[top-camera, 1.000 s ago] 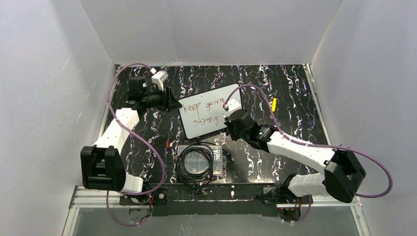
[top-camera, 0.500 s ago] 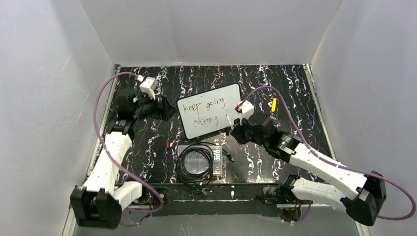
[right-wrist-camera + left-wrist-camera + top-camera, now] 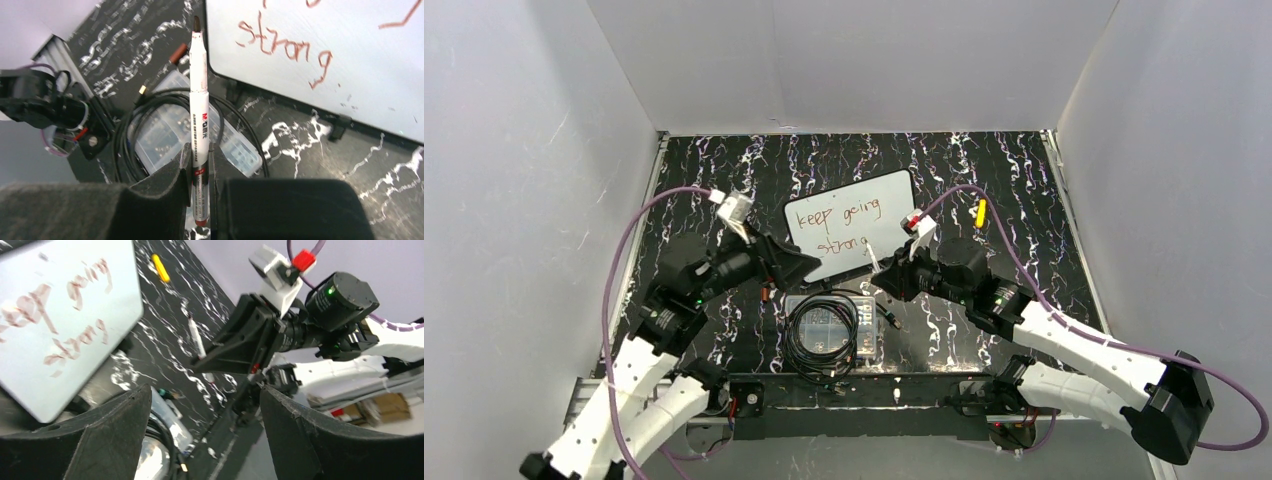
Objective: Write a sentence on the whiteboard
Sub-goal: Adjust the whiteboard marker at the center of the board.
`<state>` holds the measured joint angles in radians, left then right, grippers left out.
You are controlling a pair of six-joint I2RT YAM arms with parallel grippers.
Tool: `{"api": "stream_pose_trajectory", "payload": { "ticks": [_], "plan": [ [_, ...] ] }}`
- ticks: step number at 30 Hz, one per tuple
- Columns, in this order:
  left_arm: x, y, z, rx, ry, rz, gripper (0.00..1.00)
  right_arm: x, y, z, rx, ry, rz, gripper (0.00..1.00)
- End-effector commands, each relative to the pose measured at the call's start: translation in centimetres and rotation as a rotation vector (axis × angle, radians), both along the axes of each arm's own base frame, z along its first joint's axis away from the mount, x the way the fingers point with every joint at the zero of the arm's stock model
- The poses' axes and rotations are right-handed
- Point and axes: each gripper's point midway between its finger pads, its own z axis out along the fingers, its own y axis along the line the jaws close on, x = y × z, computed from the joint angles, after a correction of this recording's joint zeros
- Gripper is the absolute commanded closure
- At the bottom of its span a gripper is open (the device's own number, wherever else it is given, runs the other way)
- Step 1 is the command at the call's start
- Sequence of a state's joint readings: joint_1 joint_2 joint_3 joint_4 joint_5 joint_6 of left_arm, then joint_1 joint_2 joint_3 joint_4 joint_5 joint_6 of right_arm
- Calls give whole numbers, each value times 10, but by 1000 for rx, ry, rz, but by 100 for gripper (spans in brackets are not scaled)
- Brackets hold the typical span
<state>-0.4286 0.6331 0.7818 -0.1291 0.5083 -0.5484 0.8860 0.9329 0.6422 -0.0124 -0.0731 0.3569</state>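
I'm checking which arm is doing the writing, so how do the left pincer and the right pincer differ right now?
The left pincer stands wide open and empty; the right pincer is shut on a white marker. The left pincer sits by the whiteboard's near left corner, the right pincer by its near right corner. Both are black, with two fingers.
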Motion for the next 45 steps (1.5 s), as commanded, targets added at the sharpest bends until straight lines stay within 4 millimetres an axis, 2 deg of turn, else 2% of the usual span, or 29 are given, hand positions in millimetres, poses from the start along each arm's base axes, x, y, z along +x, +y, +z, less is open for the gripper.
{"api": "stream_pose_trajectory", "payload": {
  "ticks": [1, 4, 10, 14, 19, 25, 28, 37, 45],
  "plan": [
    [-1, -34, -9, -65, 126, -8, 24, -2, 20, 43, 171, -61, 48, 99],
    [-5, -59, -12, -86, 147, -49, 23, -1, 22, 51, 186, -72, 48, 99],
    [-2, -92, -25, -34, 177, -34, 23, -5, 24, 52, 193, -73, 60, 99],
    [8, -95, -34, -43, 209, 31, 32, -8, 23, 54, 202, -74, 65, 99],
    [15, -98, -29, -68, 192, 63, 42, -12, 25, 51, 192, -65, 77, 99],
    [19, -107, -34, -55, 209, 52, 45, -14, 30, 51, 186, -62, 88, 99],
    [21, -108, -44, -55, 249, 72, 53, -16, 33, 52, 185, -66, 94, 99],
    [26, -102, -44, -95, 286, 130, 100, -17, 39, 47, 133, -62, 71, 99],
    [30, -87, -32, -149, 270, 204, 100, -17, 33, 40, 134, -34, 15, 65]
  ]
}}
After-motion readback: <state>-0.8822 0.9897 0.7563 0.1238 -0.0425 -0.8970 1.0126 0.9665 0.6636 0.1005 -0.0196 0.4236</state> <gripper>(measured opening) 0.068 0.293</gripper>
